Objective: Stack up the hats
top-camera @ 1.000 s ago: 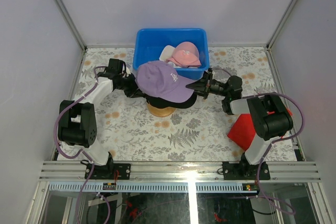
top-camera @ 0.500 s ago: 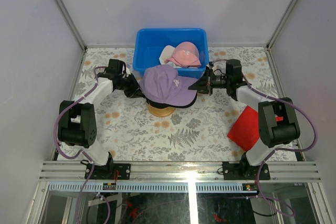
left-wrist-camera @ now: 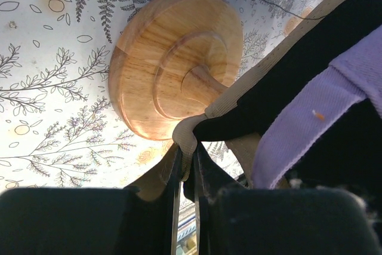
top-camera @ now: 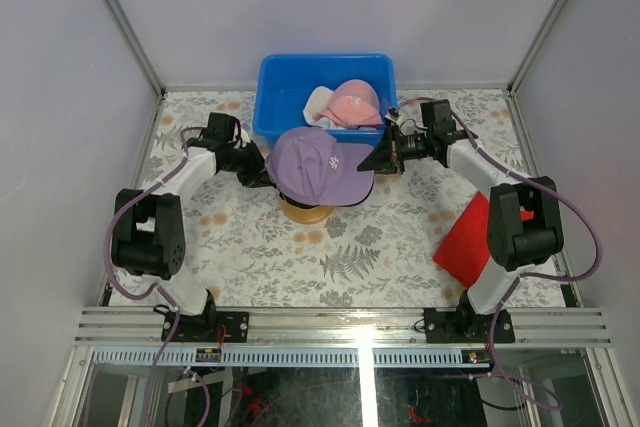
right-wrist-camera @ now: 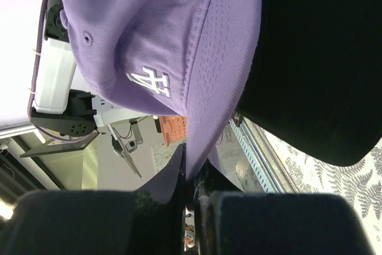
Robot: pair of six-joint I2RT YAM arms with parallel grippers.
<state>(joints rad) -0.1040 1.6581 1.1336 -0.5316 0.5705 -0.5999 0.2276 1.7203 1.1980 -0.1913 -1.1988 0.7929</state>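
Note:
A lavender hat point(top-camera: 315, 162) with a white logo sits on top of a pile over a round wooden stand point(top-camera: 305, 212). My right gripper point(top-camera: 377, 160) is shut on the lavender hat's brim point(right-wrist-camera: 221, 88). Beneath the brim lies a black hat point(right-wrist-camera: 316, 58). At the pile's left side my left gripper point(top-camera: 262, 173) is shut on a fold of the tan hat point(left-wrist-camera: 190, 132), with the black hat point(left-wrist-camera: 298, 76) and a lavender strap point(left-wrist-camera: 310, 117) just beside it. A pink hat point(top-camera: 355, 104) and a white hat point(top-camera: 320, 102) lie in the blue bin point(top-camera: 275, 97).
The wooden stand's base point(left-wrist-camera: 173, 70) rests on the fern-patterned tablecloth point(top-camera: 350, 257). The blue bin stands right behind the pile. A flat red cloth point(top-camera: 465, 242) lies at the right, under the right arm. Walls close in the table on three sides.
My right gripper has turned almost in place with the lavender brim. The lavender hat has stayed in about the same place over the stand. The left gripper has hardly moved.

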